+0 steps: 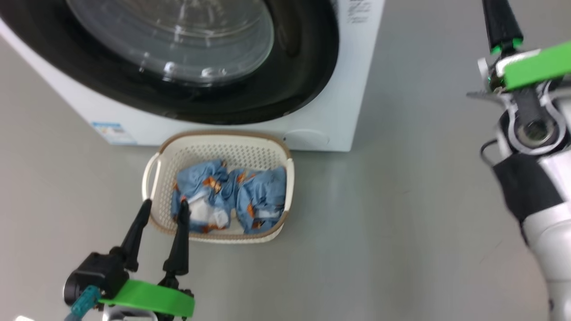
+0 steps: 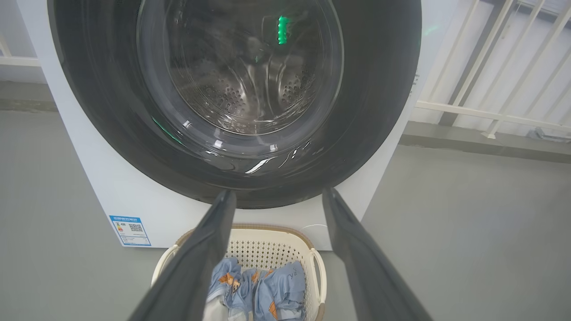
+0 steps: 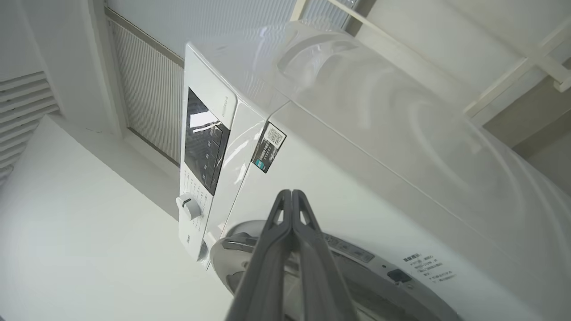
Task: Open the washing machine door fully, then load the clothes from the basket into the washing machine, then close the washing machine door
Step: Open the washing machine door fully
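The washing machine door (image 1: 294,84) lies flat against the front of the washing machine (image 1: 339,111) and appears shut. Treat it as a rigid, hinged part: it should swing without flexing. Its wide glossy black rim is probably slippery, so hook the rim's edge, not the bulging clear glass. Just in front of the machine, on the grey floor (image 1: 401,200), stands the basket (image 1: 223,136) with the clothes (image 1: 258,191) bunched inside. Your left gripper (image 1: 164,204) hovers over the basket's near corner, fingers spread, empty. Your right gripper (image 3: 291,196) points at the machine's upper front, fingers pressed together on nothing.
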Robot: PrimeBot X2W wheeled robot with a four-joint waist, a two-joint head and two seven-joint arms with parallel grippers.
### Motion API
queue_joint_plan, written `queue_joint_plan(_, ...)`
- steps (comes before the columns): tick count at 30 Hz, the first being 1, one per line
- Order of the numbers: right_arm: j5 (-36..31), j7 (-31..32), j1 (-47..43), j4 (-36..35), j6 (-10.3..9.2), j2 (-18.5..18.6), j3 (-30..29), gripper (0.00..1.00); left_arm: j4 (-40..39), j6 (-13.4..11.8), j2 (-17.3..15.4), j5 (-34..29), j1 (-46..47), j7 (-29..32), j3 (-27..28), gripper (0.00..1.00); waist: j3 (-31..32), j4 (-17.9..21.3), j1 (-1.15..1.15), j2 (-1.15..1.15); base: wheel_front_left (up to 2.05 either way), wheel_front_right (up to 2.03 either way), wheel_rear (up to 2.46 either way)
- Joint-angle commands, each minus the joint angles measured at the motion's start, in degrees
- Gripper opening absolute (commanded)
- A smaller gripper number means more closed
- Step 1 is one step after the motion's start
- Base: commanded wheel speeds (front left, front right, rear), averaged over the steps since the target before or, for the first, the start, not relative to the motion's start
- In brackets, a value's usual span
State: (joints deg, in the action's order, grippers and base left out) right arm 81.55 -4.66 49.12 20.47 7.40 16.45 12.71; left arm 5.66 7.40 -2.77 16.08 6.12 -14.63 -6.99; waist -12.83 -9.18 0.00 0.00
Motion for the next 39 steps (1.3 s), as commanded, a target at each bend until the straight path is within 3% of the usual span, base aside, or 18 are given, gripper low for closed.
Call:
queue_joint_plan(1, 1.84, 1.91, 1.40, -0.99, 0.09, 0.13, 1.10, 0.00, -1.44, 0.09, -0.69, 0.63, 2.10, -0.37, 1.54, 1.00, -2.82, -2.62, 0.00, 0.00, 0.00, 0.00, 0.00)
queue_joint_plan(6, 8.33, 13.03, 5.57, 1.85, 0.09, 3.60, 2.34, 0.00, -1.42, 0.09, -0.39, 1.15, 3.81, -0.37, 0.63, 1.00, -5.51, -4.43, 0.00, 0.00, 0.00, 0.00, 0.00)
queue_joint_plan(15, 11.11, 26.43, 12.39, 6.86, 0.09, 5.92, 4.34, 0.00, -1.58, 0.09, -0.16, 1.97, 6.84, -0.37, -1.44, 1.00, -10.77, -6.79, 0.00, 0.00, 0.00, 0.00, 0.00)
queue_joint_plan(26, 10.66, 34.45, 22.35, 13.88, 0.09, 5.70, 5.71, 0.00, -2.63, 0.09, -0.11, 5.17, 10.57, -0.37, -4.25, 1.00, -16.58, -9.88, 0.00, 0.00, 0.00, 0.00, 0.00)
queue_joint_plan(39, 8.32, 35.93, 26.60, 16.47, 0.09, 4.98, 7.25, 0.00, -2.89, 0.09, -0.11, 6.62, 11.87, -0.37, -5.80, 1.00, -18.63, -11.55, 0.00, 0.00, 0.00, 0.00, 0.00)
